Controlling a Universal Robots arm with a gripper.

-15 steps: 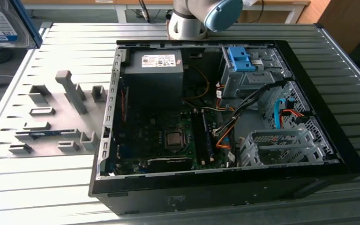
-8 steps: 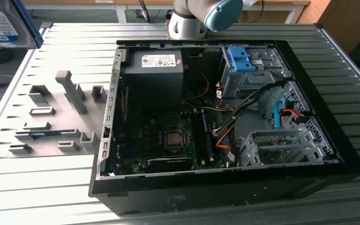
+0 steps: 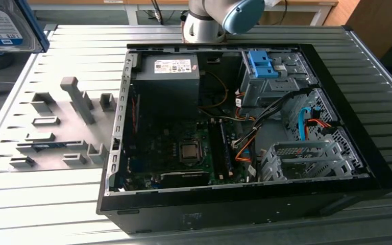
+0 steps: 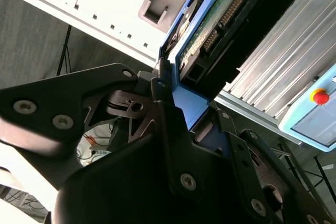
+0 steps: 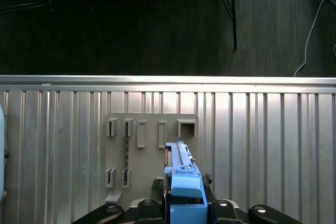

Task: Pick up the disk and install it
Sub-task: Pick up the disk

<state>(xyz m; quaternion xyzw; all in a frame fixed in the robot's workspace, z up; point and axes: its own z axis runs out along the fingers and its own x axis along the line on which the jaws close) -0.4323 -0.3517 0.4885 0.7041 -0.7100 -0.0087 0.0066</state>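
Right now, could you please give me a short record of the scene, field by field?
gripper: shut on the disk's blue edge rail, as seen in the second wrist view
disk: held up off the table, at the exterior view's upper left, label showing
computer case: open, lying on the table, with its board and cables exposed
blue bracket: inside the case, in a drive bay
holder plate: grey, slotted, on the table to the exterior view's left of the case
install: not yet done; the disk is outside the case
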